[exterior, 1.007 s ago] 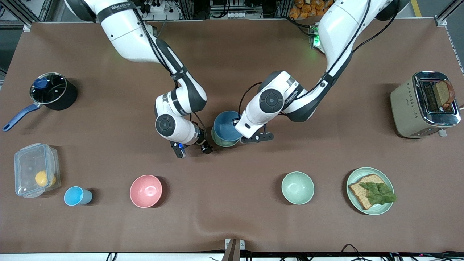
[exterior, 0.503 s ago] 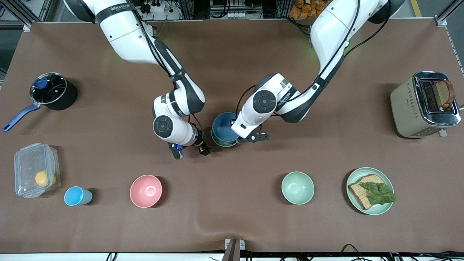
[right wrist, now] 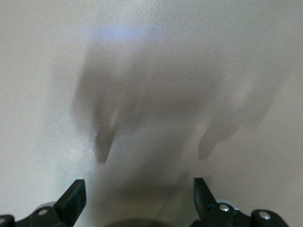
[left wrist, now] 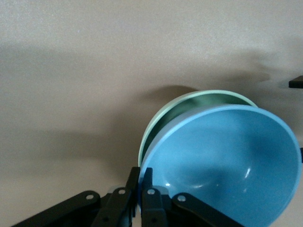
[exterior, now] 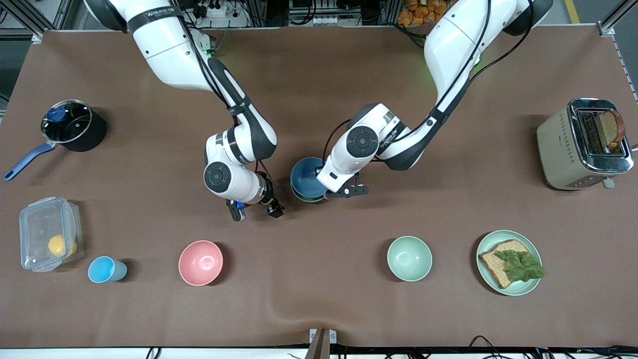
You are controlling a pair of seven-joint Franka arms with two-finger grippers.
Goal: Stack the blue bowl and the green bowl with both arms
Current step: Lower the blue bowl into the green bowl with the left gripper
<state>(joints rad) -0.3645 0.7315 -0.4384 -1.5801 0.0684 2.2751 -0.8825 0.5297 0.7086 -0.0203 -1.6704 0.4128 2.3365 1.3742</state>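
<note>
Four bowls on the counter (exterior: pixel 319 299): one blue bowl (exterior: pixel 305 177), one green bowl (left wrist: pixel 189 101), one pink bowl (exterior: pixel 200 263), one mint bowl (exterior: pixel 409 258). One cup (exterior: pixel 106 269), one plate (exterior: pixel 532 287), one toaster (exterior: pixel 558 144), one pot (exterior: pixel 75 125), one lidded box (exterior: pixel 49 233).

Blue bowl sits tilted inside the green bowl at mid-counter. Left gripper (left wrist: pixel 140 189) has its jaws closed on the blue bowl's rim. Right gripper (right wrist: pixel 138 191) hovers over bare counter just beside the stack, toward the right arm's end; jaws spread wide, holding nothing.
</note>
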